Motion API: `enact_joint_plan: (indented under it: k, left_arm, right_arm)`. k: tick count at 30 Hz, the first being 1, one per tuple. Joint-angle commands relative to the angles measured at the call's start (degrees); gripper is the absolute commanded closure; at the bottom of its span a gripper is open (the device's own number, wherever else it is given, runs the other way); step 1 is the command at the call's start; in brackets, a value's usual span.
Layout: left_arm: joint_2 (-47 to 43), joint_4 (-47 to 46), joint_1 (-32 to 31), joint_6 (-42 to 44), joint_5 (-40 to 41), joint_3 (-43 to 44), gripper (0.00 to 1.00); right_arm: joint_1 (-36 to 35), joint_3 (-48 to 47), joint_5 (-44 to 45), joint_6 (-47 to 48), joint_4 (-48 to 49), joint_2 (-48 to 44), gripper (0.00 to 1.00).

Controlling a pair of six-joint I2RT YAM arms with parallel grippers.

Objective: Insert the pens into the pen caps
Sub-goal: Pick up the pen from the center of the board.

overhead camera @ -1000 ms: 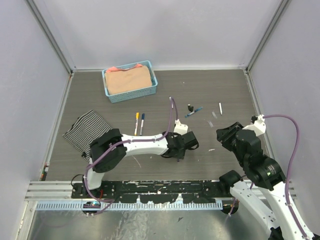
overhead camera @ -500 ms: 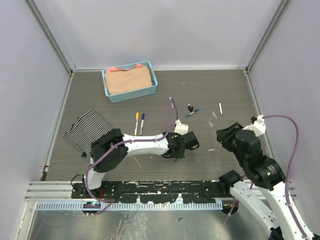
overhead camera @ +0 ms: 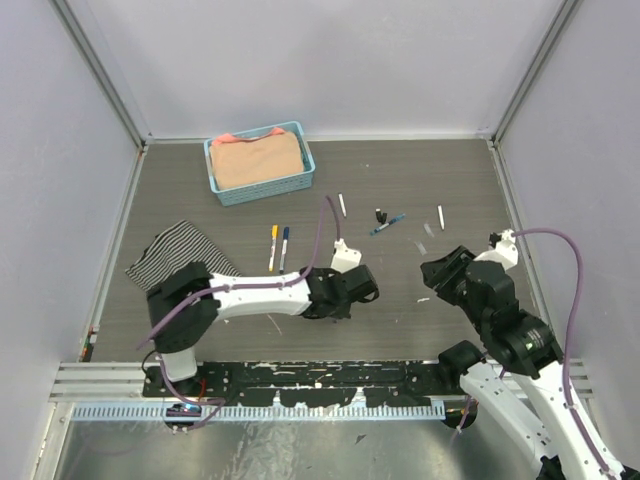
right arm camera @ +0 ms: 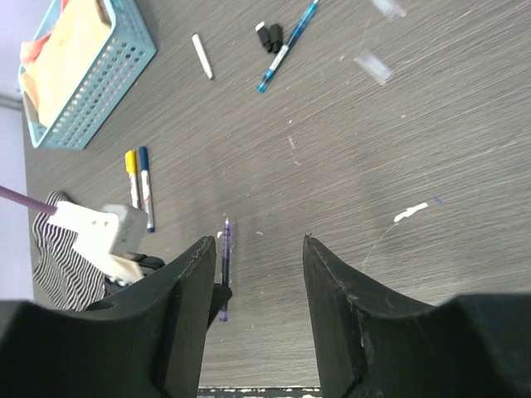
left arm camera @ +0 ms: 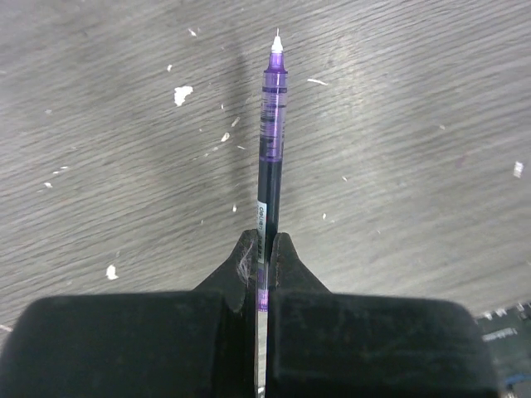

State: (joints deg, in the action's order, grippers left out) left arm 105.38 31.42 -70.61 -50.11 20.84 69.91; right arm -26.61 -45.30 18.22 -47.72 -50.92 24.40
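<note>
While the left gripper point(left arm camera: 264, 249) is clamping the purple pen point(left arm camera: 272, 141) by its rear end, jaws closed tight on the barrel, the pen is pointing its white tip out ahead above the grey table point(left arm camera: 415, 124). It is sitting well toward the arm bases from the blue basket point(overhead camera: 265, 187) and a little to the basket's right. The right gripper point(right arm camera: 257, 245) is hovering far to the right of the basket, jaws standing apart with nothing between them. A yellow-ended pen point(overhead camera: 273, 247) and a blue-ended pen point(overhead camera: 284, 247) are lying side by side just base-ward of the basket. A white pen point(overhead camera: 342, 204) is lying just right of the basket's near corner. Farther right of the basket, a black cap point(overhead camera: 381, 215), a blue pen point(overhead camera: 388, 223) and a second white pen point(overhead camera: 440, 216) are resting. A striped cloth point(overhead camera: 175, 258) is lying base-ward and left of the basket.
</note>
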Motion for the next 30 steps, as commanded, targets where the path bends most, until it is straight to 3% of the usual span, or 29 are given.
enact_joint_plan:
  k: [1,14,24,30]
  left_arm:
    - [-8.5,-2.1,-0.1,5.5,2.6,-2.4,1.0]
    - [-26.3,-11.7,-0.1,14.6,-0.8,-9.6,1.0]
    - [-28.3,-12.0,-0.2,15.5,-2.6,-8.8,1.0]
    - [-28.0,-12.6,-0.1,15.5,-2.8,-8.6,1.0]
  right_arm:
    - [0.1,2.9,-8.3,0.5,9.1,1.1,0.48]
    - [0.1,9.1,-28.2,-2.8,35.2,9.0,0.43]
    - [-0.7,11.1,-33.2,-3.9,38.8,13.1,0.43]
    - [-4.1,11.7,-31.3,-3.8,40.2,14.2,0.43]
